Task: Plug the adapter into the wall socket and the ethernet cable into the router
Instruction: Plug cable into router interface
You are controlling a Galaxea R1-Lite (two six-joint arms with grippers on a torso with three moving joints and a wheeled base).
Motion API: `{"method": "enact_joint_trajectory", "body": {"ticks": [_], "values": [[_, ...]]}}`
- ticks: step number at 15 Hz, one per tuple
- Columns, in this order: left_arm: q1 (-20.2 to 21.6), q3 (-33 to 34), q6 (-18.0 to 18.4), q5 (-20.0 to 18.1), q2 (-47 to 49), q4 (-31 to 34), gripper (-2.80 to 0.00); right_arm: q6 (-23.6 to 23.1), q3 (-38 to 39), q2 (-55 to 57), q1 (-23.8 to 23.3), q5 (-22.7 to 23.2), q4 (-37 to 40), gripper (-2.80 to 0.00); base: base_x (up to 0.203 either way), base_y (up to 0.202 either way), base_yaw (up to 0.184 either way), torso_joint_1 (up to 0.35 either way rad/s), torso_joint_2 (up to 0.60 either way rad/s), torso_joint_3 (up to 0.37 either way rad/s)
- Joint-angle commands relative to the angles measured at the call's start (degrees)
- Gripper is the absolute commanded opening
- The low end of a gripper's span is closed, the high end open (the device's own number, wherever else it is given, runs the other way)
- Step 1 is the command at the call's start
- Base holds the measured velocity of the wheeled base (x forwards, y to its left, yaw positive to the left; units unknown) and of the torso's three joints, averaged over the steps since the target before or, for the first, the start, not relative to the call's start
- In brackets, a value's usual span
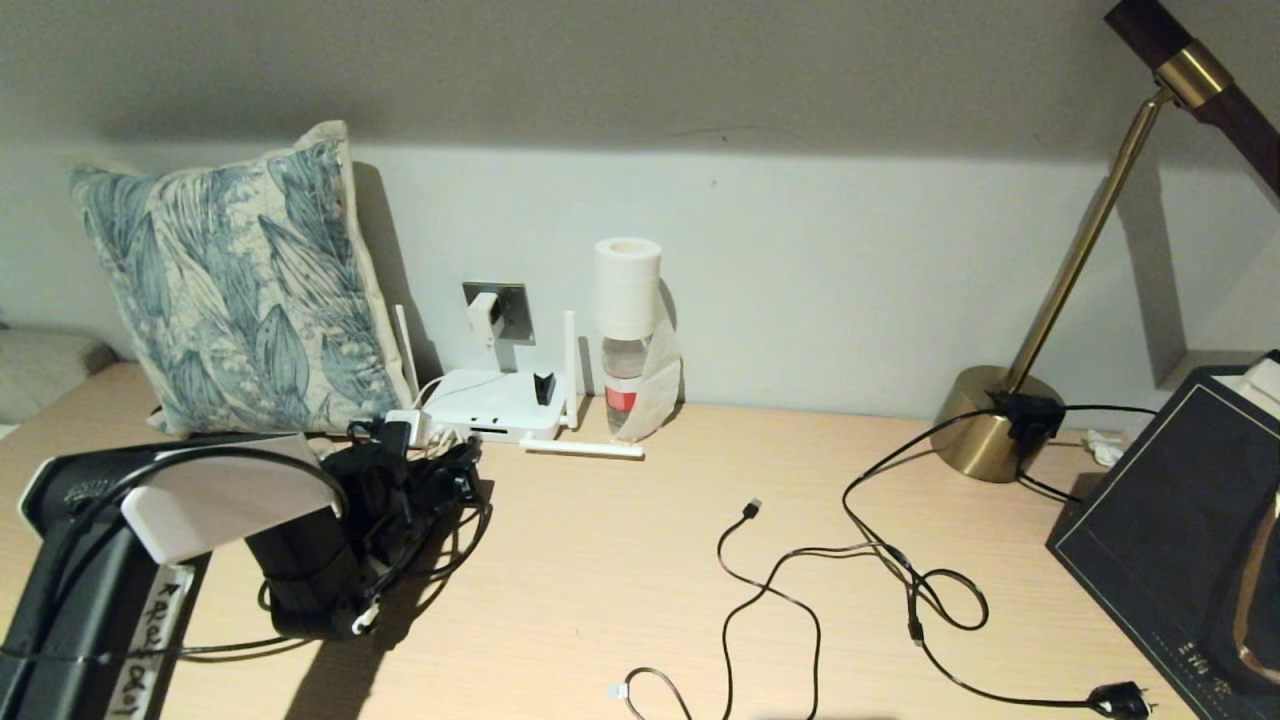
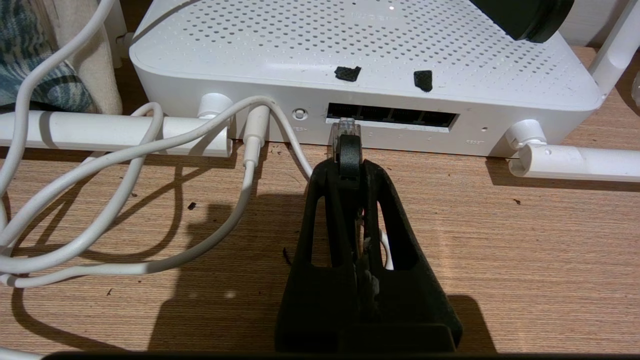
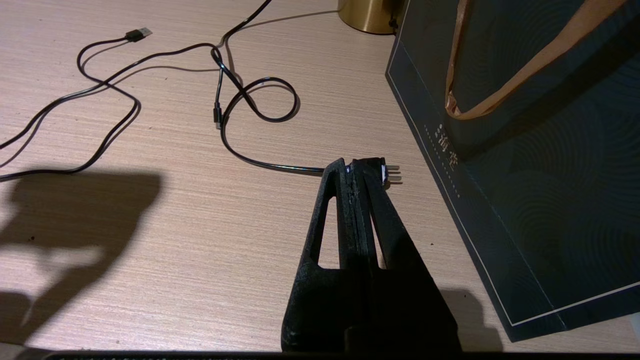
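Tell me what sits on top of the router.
On the router lie two small black scraps near the port edge and a larger black piece farther back, cut off by the frame. Whatever lies under that piece is hidden.

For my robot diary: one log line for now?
left gripper: shut on ethernet cable | at router port | adapter in wall socket | right gripper: shut on black plug

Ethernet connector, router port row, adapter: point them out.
ethernet connector point(image 2: 346, 131), left wrist view, clear clip tip.
router port row point(image 2: 392, 115), left wrist view, dark slot strip.
adapter point(image 1: 484, 314), head view, white block's front.
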Motion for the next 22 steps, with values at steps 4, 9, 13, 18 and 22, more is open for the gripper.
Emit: {"method": "enact_joint_trajectory", "body": {"ticks": [4, 9, 13, 18, 22], "values": [[0.00, -0.49, -0.03, -0.04, 0.17, -0.59, -2.80, -0.03, 0.00, 0.07, 0.01, 0.00, 0.03, -2.80, 0.000, 0.000, 0.000, 0.000, 0.00, 0.000], [0.00, -0.67, -0.03, -0.04, 0.01, -0.59, -2.80, -0.03, 0.00, 0.09, 0.01, 0.01, 0.11, -2.80, 0.000, 0.000, 0.000, 0.000, 0.00, 0.000], [0.00, -0.75, -0.03, -0.04, 0.43, -0.59, -2.80, -0.03, 0.00, 0.02, 0.01, 0.01, 0.11, -2.80, 0.000, 0.000, 0.000, 0.000, 0.00, 0.000], [0.00, -0.63, -0.03, -0.04, 0.34, -0.59, -2.80, -0.03, 0.00, 0.02, 0.01, 0.01, 0.09, -2.80, 0.000, 0.000, 0.000, 0.000, 0.00, 0.000], [0.00, -0.40, -0.03, -0.04, 0.34, -0.59, -2.80, -0.03, 0.00, 0.09, 0.01, 0.00, 0.10, -2.80, 0.000, 0.000, 0.000, 0.000, 0.00, 0.000]]}}
